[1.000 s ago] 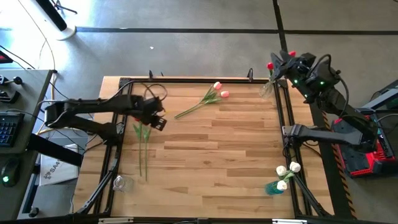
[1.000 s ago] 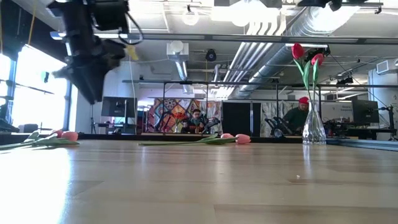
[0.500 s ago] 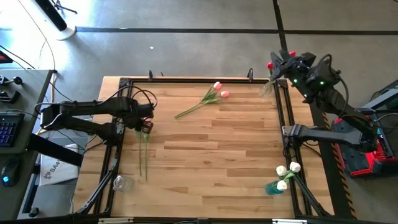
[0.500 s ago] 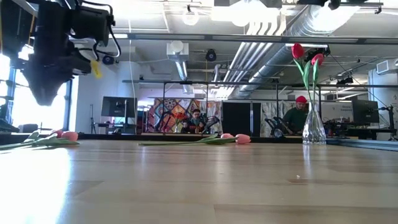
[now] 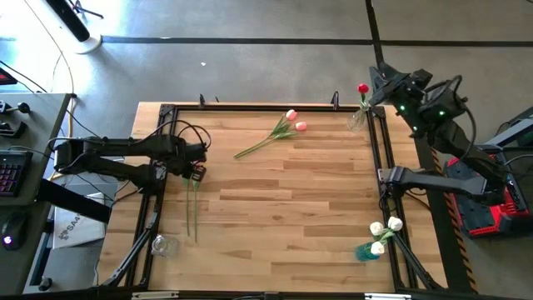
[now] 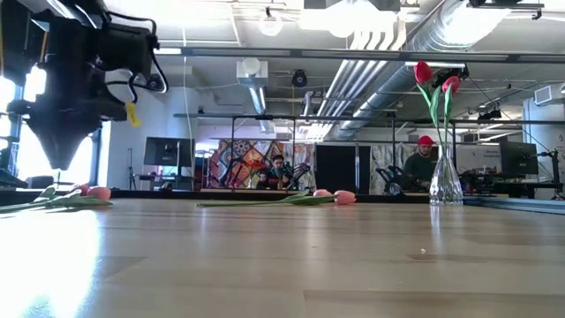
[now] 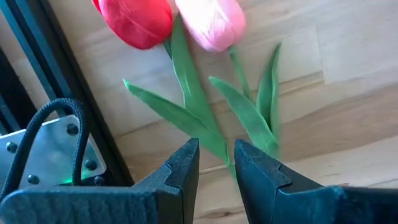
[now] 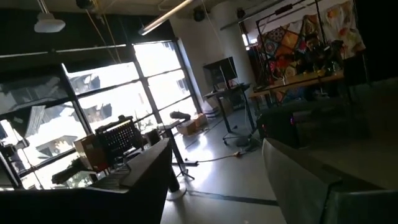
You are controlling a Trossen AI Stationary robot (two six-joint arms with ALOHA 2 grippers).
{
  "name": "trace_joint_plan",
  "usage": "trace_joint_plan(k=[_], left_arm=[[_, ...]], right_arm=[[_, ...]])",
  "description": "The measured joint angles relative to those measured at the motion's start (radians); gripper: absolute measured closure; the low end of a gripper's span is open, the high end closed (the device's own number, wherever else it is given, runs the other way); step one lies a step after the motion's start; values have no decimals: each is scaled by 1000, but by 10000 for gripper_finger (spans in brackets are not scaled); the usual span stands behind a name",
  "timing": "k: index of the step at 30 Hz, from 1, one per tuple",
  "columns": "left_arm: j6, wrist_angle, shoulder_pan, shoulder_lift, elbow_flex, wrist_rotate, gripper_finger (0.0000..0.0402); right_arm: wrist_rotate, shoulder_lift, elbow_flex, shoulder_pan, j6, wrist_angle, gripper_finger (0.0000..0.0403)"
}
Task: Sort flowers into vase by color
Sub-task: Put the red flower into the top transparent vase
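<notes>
red tulips [image 6: 434,78] in clear vase [image 6: 445,183], white tulips [image 5: 385,227] in teal vase [image 5: 366,250]

My wooden table [image 5: 283,208] carries little. Toward twelve o'clock two pink tulips [image 5: 293,121] lie flat, stems trailing toward the middle. At nine o'clock a red and a pink tulip [image 7: 186,25] lie side by side by the black frame rail. Clear vases stand at one [image 5: 356,119] and seven [image 5: 163,245]; a teal vase with white tulips [image 5: 371,247] sits at five.
</notes>
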Motion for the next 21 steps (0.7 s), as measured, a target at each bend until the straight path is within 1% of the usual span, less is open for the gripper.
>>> trace_joint_plan(k=[5, 13, 17, 21], left_arm=[[21, 36, 14, 0, -40, -11, 314], [29, 260, 59, 0, -188, 3, 314], [-9, 296, 69, -3, -243, -2, 314], [-11, 292, 70, -4, -256, -15, 314]], right_arm=[[8, 13, 0, -1, -1, -2, 164], [11, 19, 0, -1, -2, -3, 164], [14, 19, 0, -1, 4, -3, 164], [14, 19, 0, -1, 17, -6, 164]])
